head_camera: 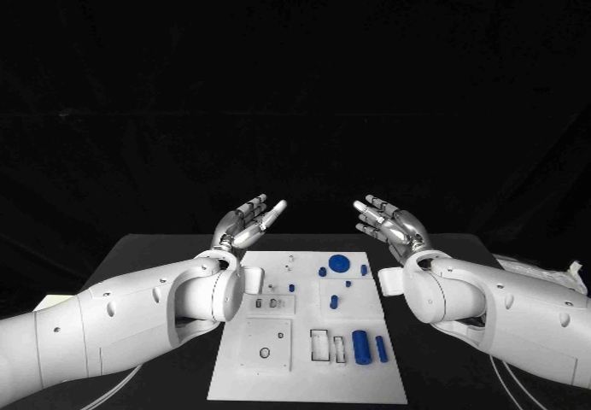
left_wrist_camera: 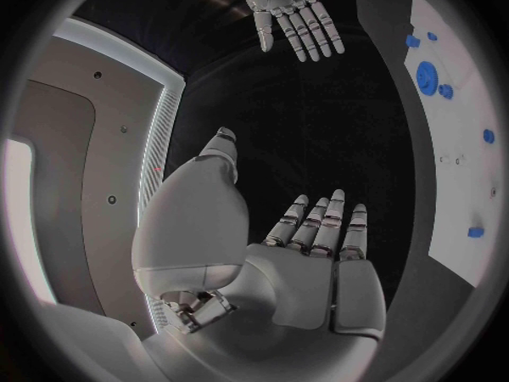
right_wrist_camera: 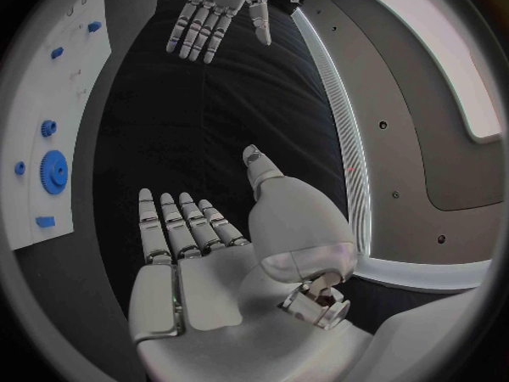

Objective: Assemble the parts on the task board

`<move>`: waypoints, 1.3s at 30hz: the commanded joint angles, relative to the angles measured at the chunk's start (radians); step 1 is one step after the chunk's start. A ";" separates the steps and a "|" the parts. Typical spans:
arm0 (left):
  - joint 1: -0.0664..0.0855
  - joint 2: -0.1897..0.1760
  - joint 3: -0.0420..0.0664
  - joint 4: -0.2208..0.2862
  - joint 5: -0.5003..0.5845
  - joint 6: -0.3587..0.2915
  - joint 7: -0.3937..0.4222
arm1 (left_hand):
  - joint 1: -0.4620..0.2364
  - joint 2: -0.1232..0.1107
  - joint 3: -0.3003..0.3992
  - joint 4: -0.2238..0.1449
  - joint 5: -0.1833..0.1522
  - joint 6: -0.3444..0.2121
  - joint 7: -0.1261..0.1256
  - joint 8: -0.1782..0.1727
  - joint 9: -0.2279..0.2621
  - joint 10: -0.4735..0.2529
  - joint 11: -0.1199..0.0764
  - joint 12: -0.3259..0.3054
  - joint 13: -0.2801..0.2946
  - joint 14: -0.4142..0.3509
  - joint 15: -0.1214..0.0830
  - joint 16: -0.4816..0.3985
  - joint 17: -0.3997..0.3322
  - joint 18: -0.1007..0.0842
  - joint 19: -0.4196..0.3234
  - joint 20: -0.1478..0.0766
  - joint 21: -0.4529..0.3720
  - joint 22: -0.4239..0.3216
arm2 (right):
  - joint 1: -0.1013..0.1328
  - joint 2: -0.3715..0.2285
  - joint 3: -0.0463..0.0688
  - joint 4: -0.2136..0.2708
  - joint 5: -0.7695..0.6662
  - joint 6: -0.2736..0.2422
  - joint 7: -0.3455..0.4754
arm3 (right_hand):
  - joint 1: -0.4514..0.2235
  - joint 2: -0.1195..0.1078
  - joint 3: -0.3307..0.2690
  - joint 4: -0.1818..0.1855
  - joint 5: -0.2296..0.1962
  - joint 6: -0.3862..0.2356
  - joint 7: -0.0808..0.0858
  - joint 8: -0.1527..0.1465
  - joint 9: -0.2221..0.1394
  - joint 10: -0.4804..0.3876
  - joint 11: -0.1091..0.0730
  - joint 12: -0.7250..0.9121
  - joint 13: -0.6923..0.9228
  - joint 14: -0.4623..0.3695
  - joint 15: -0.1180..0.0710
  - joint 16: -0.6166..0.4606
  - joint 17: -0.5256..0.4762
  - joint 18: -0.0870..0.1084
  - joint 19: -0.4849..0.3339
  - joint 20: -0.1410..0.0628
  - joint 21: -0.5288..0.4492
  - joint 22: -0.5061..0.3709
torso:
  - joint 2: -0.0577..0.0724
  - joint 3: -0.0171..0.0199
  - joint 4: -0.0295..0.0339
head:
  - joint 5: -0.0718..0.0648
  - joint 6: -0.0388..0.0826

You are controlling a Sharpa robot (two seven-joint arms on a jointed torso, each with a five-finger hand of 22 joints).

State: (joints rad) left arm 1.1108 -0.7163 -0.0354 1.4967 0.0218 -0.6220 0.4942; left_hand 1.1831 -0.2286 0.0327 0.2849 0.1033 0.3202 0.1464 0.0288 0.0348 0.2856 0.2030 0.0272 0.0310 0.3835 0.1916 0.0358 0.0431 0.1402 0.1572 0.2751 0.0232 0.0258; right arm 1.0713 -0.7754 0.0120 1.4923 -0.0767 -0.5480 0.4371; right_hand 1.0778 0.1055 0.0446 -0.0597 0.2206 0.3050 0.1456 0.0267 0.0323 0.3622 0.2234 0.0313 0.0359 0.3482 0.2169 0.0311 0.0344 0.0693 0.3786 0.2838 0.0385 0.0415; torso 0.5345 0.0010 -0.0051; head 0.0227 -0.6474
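On the left side of the desk [head_camera: 160, 256], the left arm [head_camera: 111, 320] comes in low. Left hand [head_camera: 250, 219] is raised over the far-left corner of the task board [head_camera: 277, 384], palm turned inward, fingers spread and straight, holding nothing. The left wrist view confirms it: open palm, fingers [left_wrist_camera: 323, 225] extended side by side, thumb apart, nothing touching them.

Centre: the white task board lies flat on the black desk between the two arms, long side running away from the robot. Parts on it, all blue:
- a large round gear-like disc [head_camera: 339, 262] near the far end
- a few small pieces just beside the disc, one [head_camera: 323, 272] to its left and one [head_camera: 365, 270] to its right
- a small piece [head_camera: 334, 301] mid-board
- a thick cylinder [head_camera: 361, 346] standing out near the right edge at the near end, with a slimmer peg [head_camera: 381, 348] just beside it

The board also has several rectangular and round recesses; cannot tell which, if any, are filled. No hand touches any part.

Right: right hand [head_camera: 389, 222] is raised over the far-right corner of the board, mirroring the left, palm inward, fingers spread, empty. The right wrist view shows the same: flat open palm, fingers [right_wrist_camera: 175, 229] straight, thumb out to the side. The right arm [head_camera: 493, 312] runs off to the right edge. The two hands face each other, well apart.
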 commanded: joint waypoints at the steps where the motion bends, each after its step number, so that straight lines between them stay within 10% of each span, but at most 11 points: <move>1: 0.002 0.002 0.000 -0.001 0.006 0.074 0.002 | 0.049 0.000 0.008 0.016 0.006 0.027 0.091 0.009 0.003 0.022 0.011 0.007 0.004 0.032 0.009 0.010 0.004 0.021 0.010 0.015 0.007 0.003 | 0.004 0.002 0.002 -0.014 -0.097 0.200 -0.062 | 0.081 0.009 0.007 -0.039 0.019 0.061 0.135 0.011 0.006 0.086 0.025 0.012 0.007 0.080 0.024 0.010 0.006 0.037 0.064 0.008 0.011 0.007 | 0.000 0.0001 -0.0001 | 0.000 0.000; 5: 0.002 0.002 0.000 -0.001 0.006 0.074 0.002 | 0.054 0.018 0.026 0.015 0.001 0.057 0.100 0.014 0.007 0.053 0.020 0.011 0.007 0.081 0.016 0.020 0.010 0.017 0.037 0.017 0.016 0.009 | 0.007 0.003 0.004 -0.024 -0.118 0.248 -0.077 | 0.121 0.004 0.015 -0.075 0.019 0.127 0.138 0.018 0.011 0.173 0.030 0.021 0.013 0.182 0.023 0.021 0.013 0.051 0.143 0.008 0.025 0.016 | 0.000 0.0001 -0.0001 | 0.000 0.000; 9: 0.002 0.002 0.000 -0.001 0.006 0.074 0.002 | 0.065 0.067 0.066 0.012 -0.008 0.187 0.121 0.038 0.019 0.204 0.054 0.033 0.019 0.319 0.039 0.075 0.037 -0.003 0.198 0.017 0.073 0.038 | 0.008 0.004 0.005 -0.029 -0.128 0.271 -0.084 | 0.194 -0.003 0.033 -0.139 0.014 0.345 0.115 0.048 0.029 0.459 0.001 0.059 0.030 0.503 -0.017 0.076 0.034 0.092 0.359 0.006 0.080 0.039 | 0.000 0.0001 -0.0001 | 0.000 0.000; 10: 0.001 -0.027 0.000 -0.009 0.022 0.116 0.012 | 0.069 0.088 0.080 0.011 -0.011 0.252 0.125 0.052 0.026 0.281 0.048 0.047 0.025 0.386 0.029 0.098 0.045 0.000 0.319 0.016 0.117 0.061 | 0.014 -0.004 0.005 -0.077 -0.268 0.180 -0.030 | 0.208 -0.003 0.039 -0.153 0.010 0.407 0.106 0.056 0.033 0.513 -0.010 0.068 0.032 0.542 -0.029 0.086 0.034 0.105 0.389 0.005 0.092 0.041 | -0.001 -0.0004 -0.0047 | -0.021 -0.008; 12: 0.001 -0.032 0.000 -0.009 0.022 0.119 0.016 | 0.077 0.117 0.096 0.006 -0.016 0.370 0.125 0.077 0.037 0.448 0.031 0.079 0.038 0.456 0.009 0.123 0.051 0.021 0.502 0.014 0.187 0.092 | 0.015 -0.004 0.006 -0.085 -0.309 0.168 -0.029 | 0.222 -0.004 0.049 -0.172 0.007 0.497 0.093 0.064 0.036 0.564 -0.026 0.075 0.029 0.604 -0.047 0.097 0.032 0.116 0.436 -0.001 0.111 0.045 | 0.000 -0.0015 -0.0047 | -0.024 -0.009; 15: 0.002 -0.045 0.001 -0.003 0.022 0.124 0.022 | 0.093 0.142 0.105 -0.004 -0.020 0.536 0.102 0.106 0.047 0.600 0.003 0.112 0.042 0.580 -0.028 0.166 0.066 0.045 0.635 0.000 0.246 0.110 | 0.016 -0.004 0.006 -0.094 -0.372 0.154 -0.034 | 0.220 -0.008 0.071 -0.202 0.008 0.605 0.074 0.065 0.035 0.639 -0.047 0.074 0.024 0.692 -0.075 0.098 0.027 0.114 0.513 -0.026 0.140 0.046 | 0.006 -0.0034 -0.0040 | -0.027 -0.006; 20: 0.006 -0.079 0.003 0.021 0.019 0.152 0.007 | 0.120 0.165 0.108 -0.032 -0.023 0.638 0.073 0.126 0.049 0.723 -0.035 0.135 0.046 0.708 -0.070 0.192 0.097 0.046 0.756 -0.040 0.286 0.117 | 0.026 -0.007 0.009 -0.105 -0.500 0.150 -0.051 | 0.208 -0.014 0.113 -0.229 0.014 0.665 0.056 0.059 0.036 0.714 -0.069 0.063 0.027 0.767 -0.100 0.088 0.029 0.117 0.577 -0.053 0.161 0.044 | 0.022 -0.0044 -0.0031 | -0.030 0.003; 29: 0.017 -0.167 0.011 0.132 0.014 0.186 -0.005 | 0.153 0.173 0.118 -0.082 -0.023 0.684 0.043 0.099 0.040 0.832 -0.073 0.121 0.051 0.858 -0.119 0.228 0.179 0.043 0.896 -0.092 0.345 0.134 | 0.081 -0.019 0.015 -0.117 -0.806 0.170 -0.133 | 0.200 -0.063 0.170 -0.228 0.027 0.728 0.037 0.046 0.039 0.806 -0.097 0.040 0.031 0.872 -0.138 0.071 0.030 0.114 0.700 -0.105 0.226 0.062 | 0.075 0.0004 0.0053 | -0.042 0.021; 34: 0.024 -0.219 0.013 0.212 0.015 0.205 -0.018 | 0.148 0.170 0.123 -0.096 -0.024 0.699 0.038 0.083 0.038 0.857 -0.083 0.101 0.055 0.913 -0.136 0.268 0.248 0.041 0.950 -0.111 0.410 0.170 | 0.118 -0.019 0.018 -0.130 -1.011 0.217 -0.212 | 0.212 -0.092 0.175 -0.228 0.021 0.769 0.019 0.049 0.044 0.874 -0.126 0.045 0.037 1.030 -0.192 0.117 0.042 0.113 0.840 -0.164 0.345 0.118 | 0.112 -0.0003 0.0115 | -0.046 0.027; 37: 0.029 -0.242 0.014 0.252 0.016 0.220 -0.027 | 0.142 0.167 0.124 -0.102 -0.023 0.706 0.035 0.073 0.038 0.867 -0.086 0.090 0.060 0.931 -0.144 0.323 0.310 0.039 0.980 -0.124 0.473 0.207 | 0.136 -0.016 0.020 -0.138 -1.140 0.248 -0.263 | 0.210 -0.103 0.170 -0.223 0.023 0.783 0.009 0.047 0.045 0.905 -0.145 0.047 0.042 1.150 -0.221 0.180 0.061 0.115 0.919 -0.195 0.424 0.159 | 0.138 -0.0042 0.0201 | -0.055 0.031; 39: 0.034 -0.256 0.015 0.277 0.017 0.226 -0.030 | 0.138 0.168 0.125 -0.106 -0.024 0.709 0.034 0.065 0.038 0.870 -0.090 0.082 0.062 0.934 -0.149 0.369 0.359 0.038 0.990 -0.131 0.521 0.237 | 0.147 -0.013 0.021 -0.139 -1.229 0.270 -0.300 | 0.207 -0.092 0.183 -0.221 0.031 0.798 -0.022 0.045 0.045 0.923 -0.166 0.041 0.045 1.173 -0.234 0.408 0.158 0.117 0.965 -0.224 0.497 0.201 | 0.151 -0.0064 0.0245 | -0.062 0.032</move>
State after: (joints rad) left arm 1.1407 -0.9670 -0.0220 1.7587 0.0371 -0.4462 0.4746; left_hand 1.3276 -0.0594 0.1586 0.1832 0.0839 1.0254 0.1799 0.0974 0.0736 1.1510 0.1123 0.1119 0.0930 1.3141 0.0428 0.3951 0.3927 0.1718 1.1419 0.1441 0.5344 0.2567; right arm 1.2129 -0.7915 0.0314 1.3533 -1.0660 -0.3465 0.2332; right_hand 1.2821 0.0209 0.2156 -0.2822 0.2429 1.0716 0.1469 0.0782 0.0752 1.2417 0.0847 0.0763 0.0763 1.3953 0.0147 0.2738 0.1377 0.1681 1.2491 0.1045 0.4393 0.1948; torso 0.6540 -0.0013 0.0096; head -0.0306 -0.6176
